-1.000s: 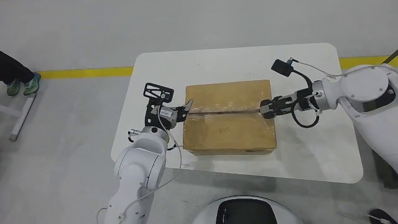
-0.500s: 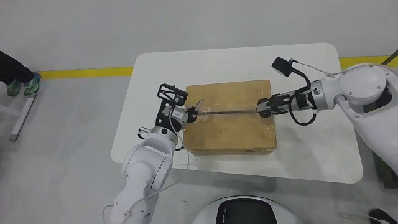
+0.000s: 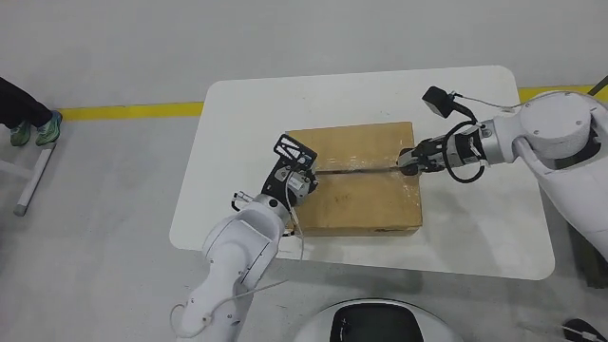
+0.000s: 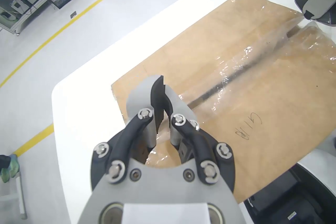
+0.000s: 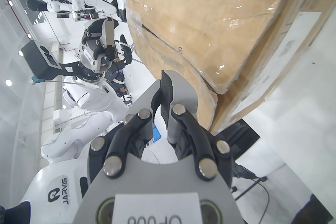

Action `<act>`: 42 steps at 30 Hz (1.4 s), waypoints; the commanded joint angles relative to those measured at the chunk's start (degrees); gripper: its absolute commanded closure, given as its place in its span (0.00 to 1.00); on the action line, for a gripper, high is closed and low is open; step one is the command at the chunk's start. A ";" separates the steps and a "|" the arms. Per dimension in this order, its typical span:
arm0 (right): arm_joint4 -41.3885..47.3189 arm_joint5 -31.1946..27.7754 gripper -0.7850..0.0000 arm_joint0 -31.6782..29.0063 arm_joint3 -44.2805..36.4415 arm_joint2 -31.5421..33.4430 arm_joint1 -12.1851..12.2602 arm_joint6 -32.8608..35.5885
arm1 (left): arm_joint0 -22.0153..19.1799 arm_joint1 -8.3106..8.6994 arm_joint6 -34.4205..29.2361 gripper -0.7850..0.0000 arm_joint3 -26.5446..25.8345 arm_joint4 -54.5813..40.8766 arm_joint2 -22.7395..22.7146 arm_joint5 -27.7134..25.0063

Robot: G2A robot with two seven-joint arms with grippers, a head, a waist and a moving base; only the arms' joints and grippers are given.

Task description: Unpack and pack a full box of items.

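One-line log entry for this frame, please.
box: closed, taped, on table | left gripper: fingers shut, over one end of seam | right gripper: fingers shut, at opposite end

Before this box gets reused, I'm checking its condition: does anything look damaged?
Yes. The box has wrinkled clear tape over a gaping top seam, and the flap edge at one end is frayed.

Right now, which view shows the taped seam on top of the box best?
The left wrist view: the taped seam runs across it close up, its dark slit and wrinkles plain. The top view shows its length but only as a thin line; the right wrist view catches one end at a steep angle.
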 commanded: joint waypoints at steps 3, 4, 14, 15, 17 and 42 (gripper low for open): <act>-0.07 0.43 1.00 0.30 0.21 -0.41 0.08 0.04 | -0.68 -0.15 -0.31 1.00 1.10 0.15 0.98 -0.21; -0.02 0.43 1.00 0.39 0.27 -0.54 0.08 -0.05 | -0.82 -0.19 -0.34 1.00 1.36 0.14 1.19 -0.21; -1.37 0.73 1.00 1.36 0.55 -2.23 0.15 -0.79 | -2.09 -0.49 -1.45 1.00 3.81 0.28 2.88 -0.83; -1.47 0.83 1.00 1.37 0.50 -2.32 0.18 -0.79 | -2.22 -0.53 -1.54 1.00 3.94 0.29 3.03 -0.85; -1.75 1.11 1.00 1.45 0.19 -2.46 0.26 -0.69 | -2.47 -0.59 -2.00 1.00 4.38 0.44 3.28 -0.76; -5.26 4.74 1.00 3.54 -1.97 -3.48 1.50 1.41 | -3.23 -1.01 -2.09 1.00 2.29 -0.81 4.23 -1.68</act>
